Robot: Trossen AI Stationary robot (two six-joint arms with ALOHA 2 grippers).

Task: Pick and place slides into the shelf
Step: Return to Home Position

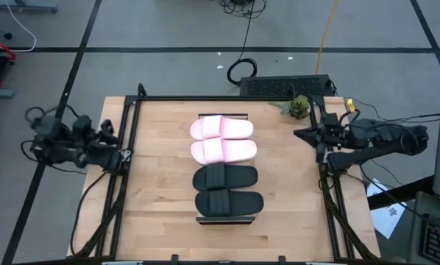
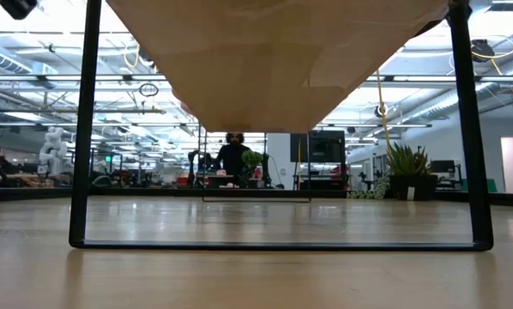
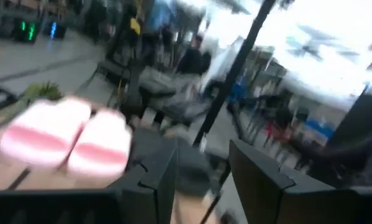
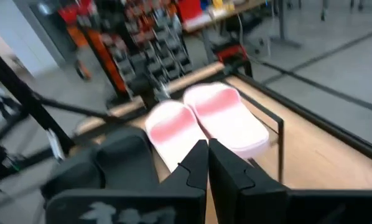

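Note:
Two pale pink slides (image 1: 222, 140) and two matte black slides (image 1: 227, 189) lie side by side in a row on the light-wood shelf (image 1: 224, 116) in the middle of the table, soles down. The low view looks under the shelf (image 2: 282, 60), between its black frame legs (image 2: 81, 129). My left gripper (image 1: 123, 156) is open and empty at the table's left edge; its wrist view shows the pink slides (image 3: 68, 134). My right gripper (image 1: 299, 135) is shut and empty near the table's right edge, pointing at the slides; its wrist view shows the pink pair (image 4: 204, 118) and the black pair (image 4: 120, 155).
A small green plant (image 1: 299, 107) stands at the far right corner, with a black box (image 1: 286, 86) behind the table. Black frame rails (image 1: 132, 184) run along the table's left and right sides. A person (image 2: 233, 154) shows far off in the room.

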